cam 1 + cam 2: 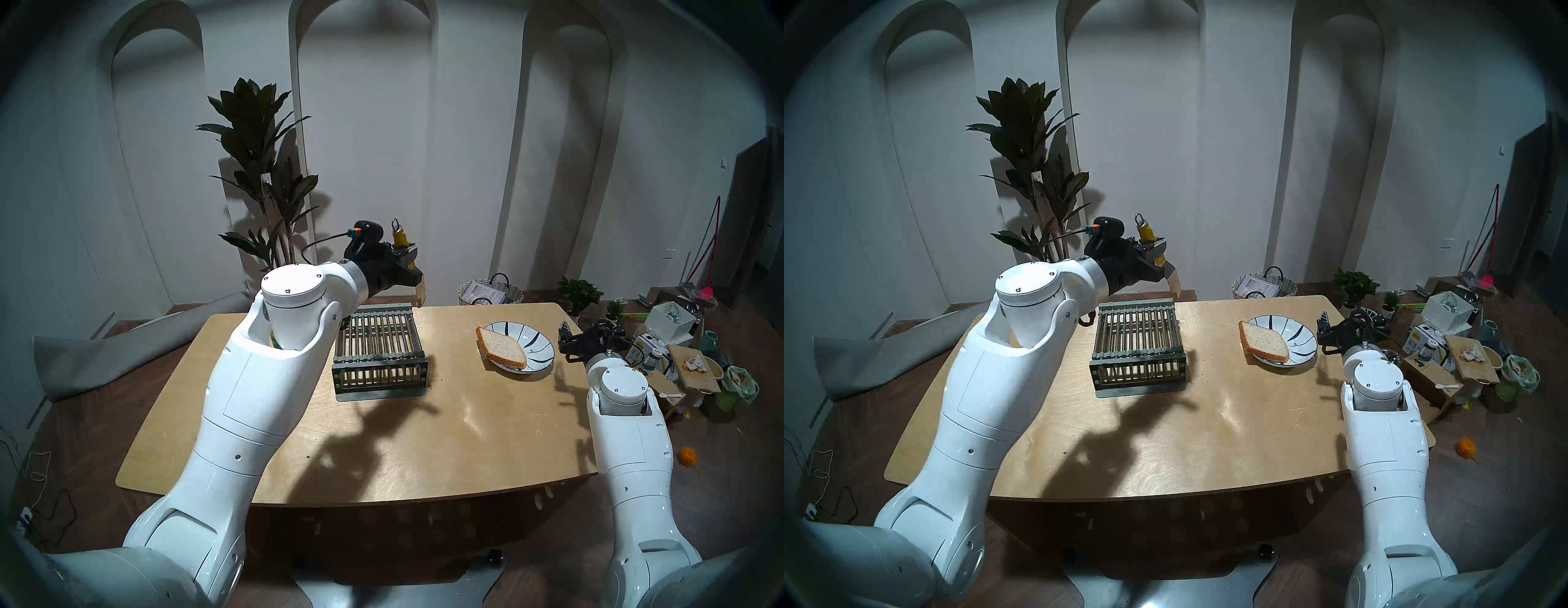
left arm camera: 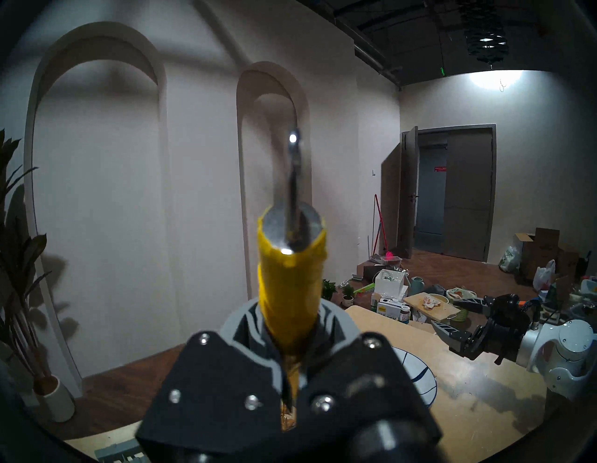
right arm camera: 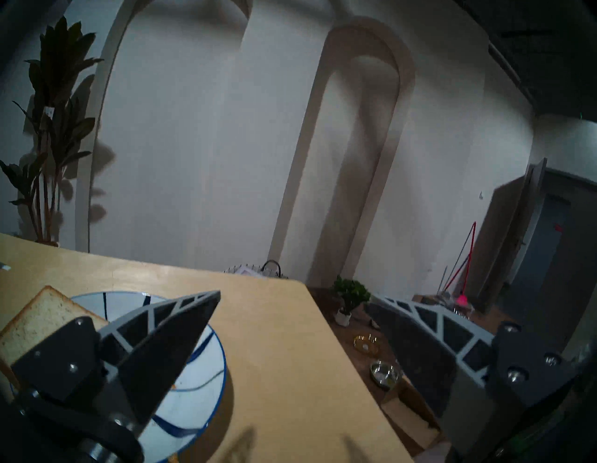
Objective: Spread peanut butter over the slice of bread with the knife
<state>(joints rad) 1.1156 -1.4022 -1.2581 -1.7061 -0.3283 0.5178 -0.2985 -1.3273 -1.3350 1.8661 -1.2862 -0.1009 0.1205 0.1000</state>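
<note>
While the left gripper (image 1: 409, 265) is clamped on the knife (image 1: 399, 237), the right gripper (image 1: 566, 339) stands wide and empty beside the plate (image 1: 541, 356).

From the head views, the knife's yellow handle stands upright above the closed fingers, over the far edge of the table (image 1: 382, 446) behind the grey rack (image 1: 377, 352); its blade hangs below, partly hidden by the gripper. The slice of bread (image 1: 500, 348) leans on the plate's left rim. From the left wrist, the handle (image 2: 289, 291) and metal loop fill the centre, blurred; the blade is mostly hidden between the fingers, and the plate (image 2: 416, 378) is cut off behind them. From the right wrist, one finger (image 3: 161, 349) covers part of the bread (image 3: 38, 320) and plate (image 3: 193, 384). No peanut butter jar can be made out.
</note>
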